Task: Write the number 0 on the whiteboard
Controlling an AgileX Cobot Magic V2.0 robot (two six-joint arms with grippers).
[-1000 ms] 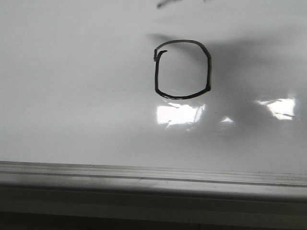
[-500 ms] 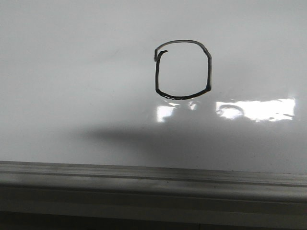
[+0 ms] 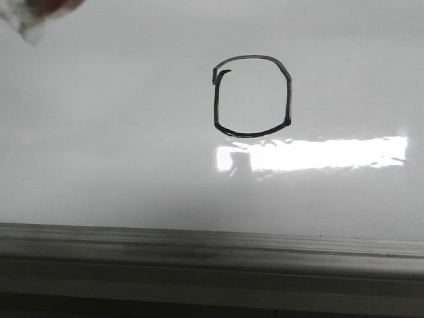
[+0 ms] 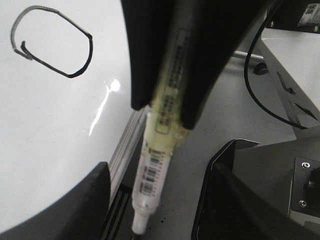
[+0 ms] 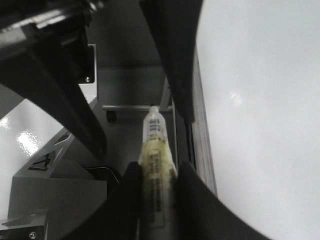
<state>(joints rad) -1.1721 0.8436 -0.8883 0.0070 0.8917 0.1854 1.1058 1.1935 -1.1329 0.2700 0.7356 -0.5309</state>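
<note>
The 0 (image 3: 252, 97) sits on the whiteboard (image 3: 99, 146), a little right of centre and toward the far side. The frame strip (image 3: 212, 248) runs along the board's near edge, left to right.

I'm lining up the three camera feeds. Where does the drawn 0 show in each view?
Front view: the number 0 sits a little right of centre on the whiteboard, above the glare patch.
Left wrist view: it is in the upper-left corner, beside the held marker.
Right wrist view: not in it; only blank board shows.
Shared landmark: the board's grey frame strip.
</note>
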